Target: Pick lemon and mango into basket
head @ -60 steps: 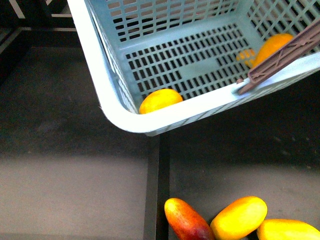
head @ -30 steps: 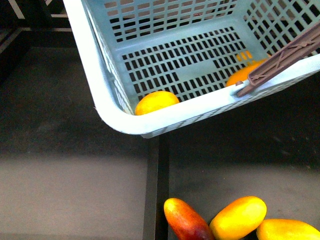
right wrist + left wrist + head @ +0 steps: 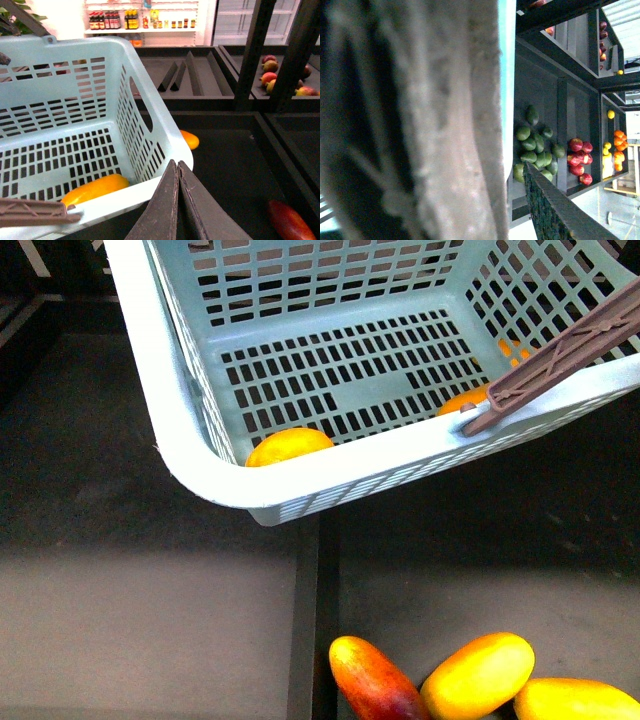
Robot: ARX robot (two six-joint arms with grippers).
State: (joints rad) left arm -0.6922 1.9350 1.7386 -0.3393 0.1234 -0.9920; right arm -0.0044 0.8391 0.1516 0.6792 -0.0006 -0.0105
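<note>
My right end effector (image 3: pixel 177 172) shows in its wrist view with its two dark fingers pressed flat together and nothing between them, hovering just outside the near rim of the basket (image 3: pixel 300 475). My left end effector I cannot judge: its wrist view is filled by a blurred brownish bar and an aqua edge, probably the basket's handle and rim, so whether it grips anything is unclear. In the front view the lemon (image 3: pixel 288 445) lies on the slotted floor against the near wall, and a mango (image 3: pixel 95 189) lies in the basket under the brown handle (image 3: pixel 560 355). The basket looks tilted and raised above the dark surface, so I judge the fruit could roll inside and shift the load. Three more mangoes (image 3: pixel 477 675) lie below; a swing of the basket could bump them.
</note>
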